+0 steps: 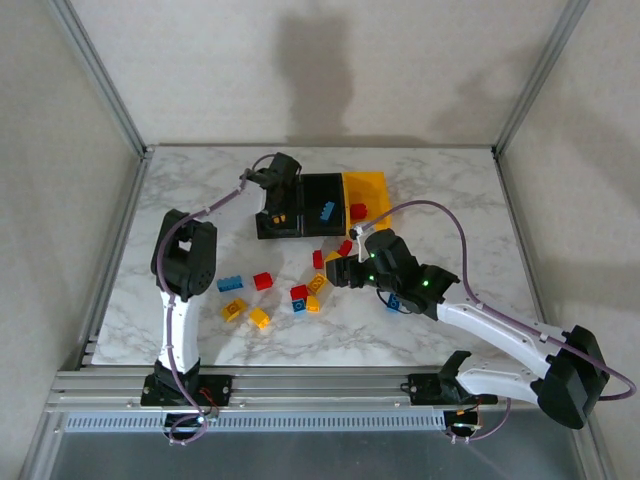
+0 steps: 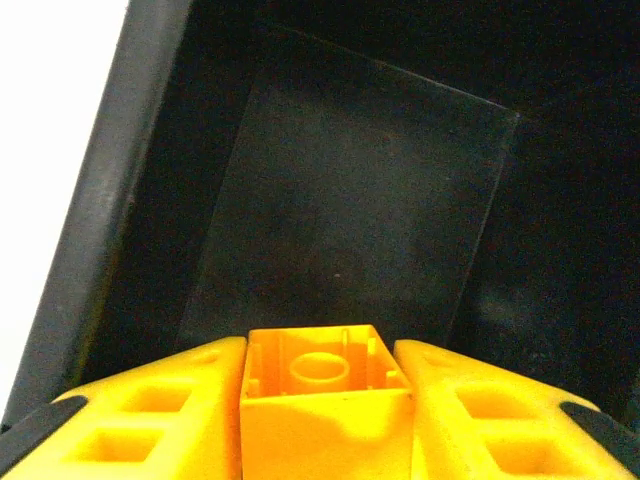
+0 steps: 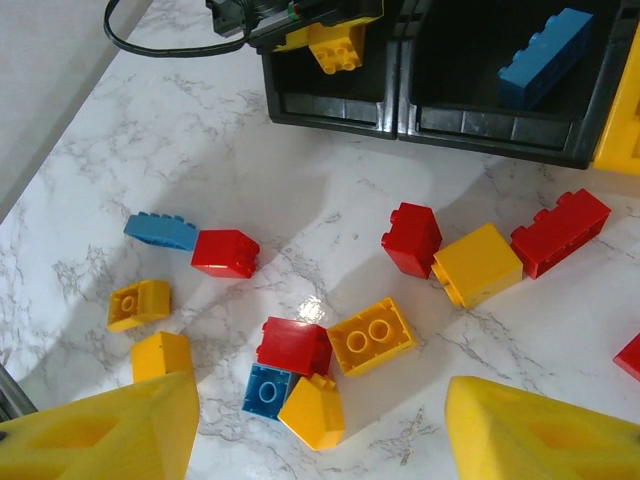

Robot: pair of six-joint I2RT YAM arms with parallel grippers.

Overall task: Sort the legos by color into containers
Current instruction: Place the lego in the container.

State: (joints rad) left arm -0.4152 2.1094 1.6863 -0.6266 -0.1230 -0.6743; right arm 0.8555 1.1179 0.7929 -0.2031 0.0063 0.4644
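While the left gripper (image 2: 320,400) clamps a yellow brick (image 3: 338,50) over a black bin (image 2: 90,200), the right gripper (image 3: 320,425) hangs spread above loose legos (image 3: 370,335). Two bricks (image 3: 545,45) are binned; most lie unsorted.

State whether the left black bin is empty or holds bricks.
Empty, as far as shown: the left bin has a bare floor; the left end effector holds a yellow brick above it.

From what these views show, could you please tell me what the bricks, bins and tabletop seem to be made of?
Bricks: probably hard moulded plastic, glossy; crisp studs, solid colour, small highlights.
Bins: seemingly rigid plastic, duller sheen; thin moulded walls.
Tabletop: marble-look, smooth, with a glare spot; the veining could be stone or printed laminate, I cannot tell.
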